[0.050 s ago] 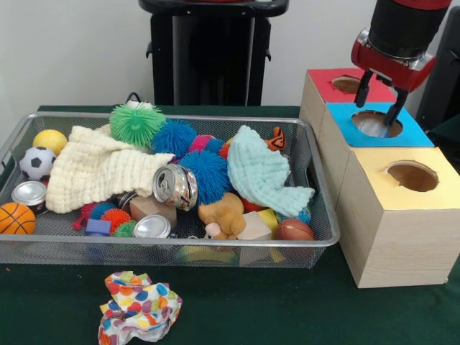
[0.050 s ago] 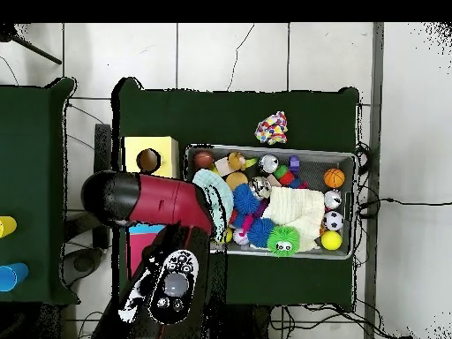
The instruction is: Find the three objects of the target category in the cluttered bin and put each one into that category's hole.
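At the left end of the wire bin (image 1: 316,180), in the front view, 1 upright can (image 1: 30,194) is seen between a soccer ball (image 1: 37,162) and a basketball (image 1: 16,218). Further right, a second can (image 1: 152,227) stands at the bin's near wall, and a third, crushed can (image 1: 176,187) lies on its side at mid-bin, its long axis running roughly left to right with its top turned toward the camera. Cans are judged to be the likely target (3 are counted), though the category cannot be confirmed from the pictures. A cream cloth (image 1: 97,169) and a mint cloth (image 1: 264,172) cover part of the pile.

Well right of all this, the gripper (image 1: 380,97) is held over the hole of the blue box (image 1: 377,123), between a red box (image 1: 345,84) and a yellow box (image 1: 410,176). Its 2 fingers are spread wide and nothing is held between them.

The coming move is judged to turn on 1 fact: every can lies to the picture's left of the jaws and lower, with the crushed can nearest.
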Robot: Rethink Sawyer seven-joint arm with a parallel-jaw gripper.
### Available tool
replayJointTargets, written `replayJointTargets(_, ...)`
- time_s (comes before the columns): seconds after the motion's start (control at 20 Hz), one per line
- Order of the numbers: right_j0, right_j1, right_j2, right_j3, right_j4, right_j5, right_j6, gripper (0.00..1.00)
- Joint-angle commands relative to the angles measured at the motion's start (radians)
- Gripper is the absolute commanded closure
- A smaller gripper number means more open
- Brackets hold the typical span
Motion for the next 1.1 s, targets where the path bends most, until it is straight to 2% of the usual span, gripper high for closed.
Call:
replayJointTargets(0.05,0.012,0.062,-0.004,0.072,0.066,0.081,0.365,0.0)
replayJointTargets(0.2,0.018,0.057,-0.015,0.049,0.067,0.134,0.377,0.0)
replayJointTargets(0.5,-0.027,-0.04,0.024,0.008,0.095,0.316,0.365,0.0)
replayJointTargets(0.65,-0.047,-0.035,0.008,-0.083,0.048,0.374,0.323,0.0)
replayJointTargets(0.8,-0.065,-0.017,-0.014,-0.13,-0.002,0.335,0.257,0.0)
replayJointTargets(0.85,-0.071,0.005,-0.031,-0.168,-0.042,0.297,0.222,0.0)
replayJointTargets(0.95,-0.079,0.01,-0.042,-0.203,-0.086,0.303,0.181,0.0)
replayJointTargets(1.1,-0.089,0.01,-0.044,-0.214,-0.107,0.295,0.171,0.0)
